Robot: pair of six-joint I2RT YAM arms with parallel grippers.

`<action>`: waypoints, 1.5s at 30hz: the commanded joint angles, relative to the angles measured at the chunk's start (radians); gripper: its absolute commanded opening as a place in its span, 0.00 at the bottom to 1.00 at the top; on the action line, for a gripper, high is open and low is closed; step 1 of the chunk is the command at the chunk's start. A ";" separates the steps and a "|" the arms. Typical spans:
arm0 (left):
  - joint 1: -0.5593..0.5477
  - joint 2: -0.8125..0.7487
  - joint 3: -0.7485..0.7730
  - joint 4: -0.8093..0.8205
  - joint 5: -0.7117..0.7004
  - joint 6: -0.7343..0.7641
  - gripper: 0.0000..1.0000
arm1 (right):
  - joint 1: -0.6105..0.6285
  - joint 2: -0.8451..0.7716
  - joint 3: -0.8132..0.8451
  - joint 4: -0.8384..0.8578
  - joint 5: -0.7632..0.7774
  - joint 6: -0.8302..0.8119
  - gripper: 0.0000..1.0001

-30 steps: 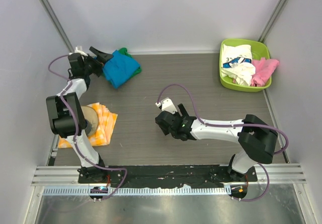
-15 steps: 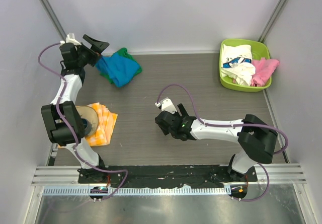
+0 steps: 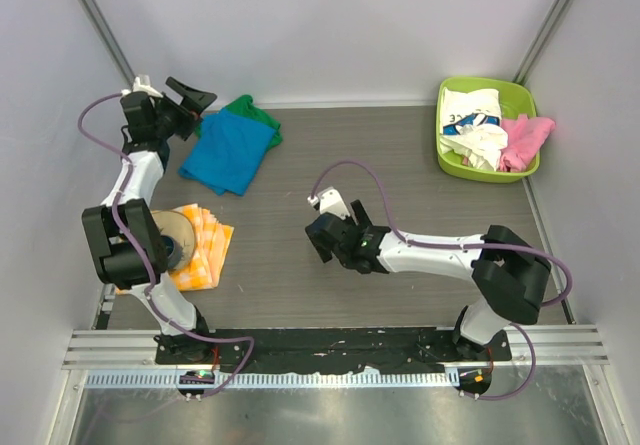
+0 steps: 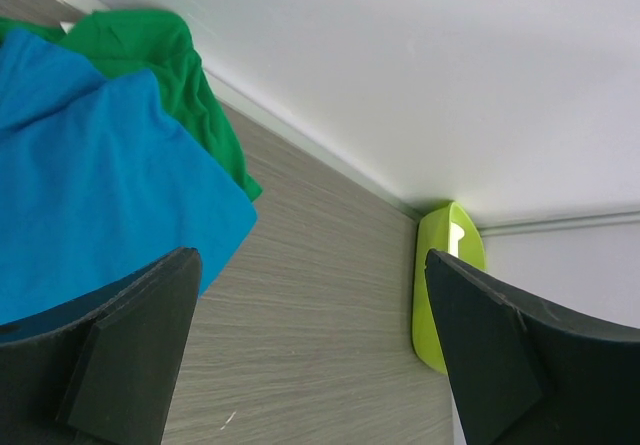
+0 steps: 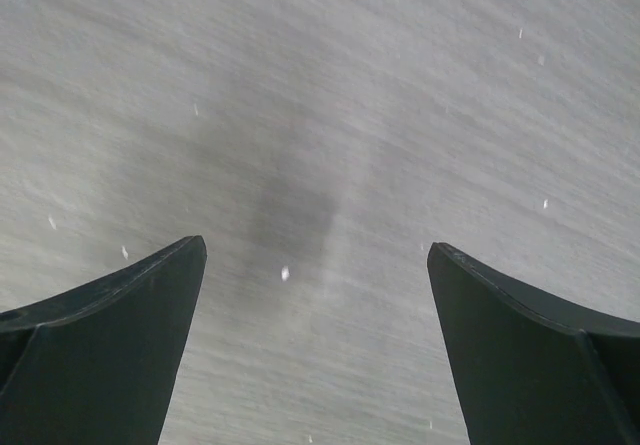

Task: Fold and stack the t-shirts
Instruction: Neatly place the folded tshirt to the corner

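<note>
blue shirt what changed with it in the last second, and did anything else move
The blue shirt, bunched up a second ago, now lies spread flat, reaching nearer and further left. The left hand drew back from it toward the far-left corner and is open, holding nothing. The right hand barely shifted and is open over the table. The green shirt, bin and checked cloth stayed put.

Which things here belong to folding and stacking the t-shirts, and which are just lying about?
Job: blue t-shirt, green t-shirt, white printed t-shirt and pink t-shirt in the lime bin.
Lying about: orange checked cloth, beige round object on it.
</note>
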 commanded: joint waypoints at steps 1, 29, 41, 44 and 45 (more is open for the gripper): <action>-0.049 0.016 -0.023 0.014 -0.006 -0.001 0.98 | -0.104 0.056 0.189 0.140 -0.111 -0.049 1.00; -0.167 0.468 0.325 0.094 -0.310 -0.064 0.96 | -0.356 0.084 0.348 0.353 -0.569 0.027 1.00; -0.284 0.629 0.528 -0.141 -0.364 0.108 0.95 | -0.352 0.029 0.250 0.335 -0.569 0.038 1.00; -0.307 0.700 0.592 -0.216 -0.301 0.131 0.95 | -0.353 -0.009 0.213 0.341 -0.575 0.046 1.00; -0.313 0.709 0.598 -0.234 -0.295 0.137 0.94 | -0.353 -0.020 0.204 0.344 -0.577 0.046 0.99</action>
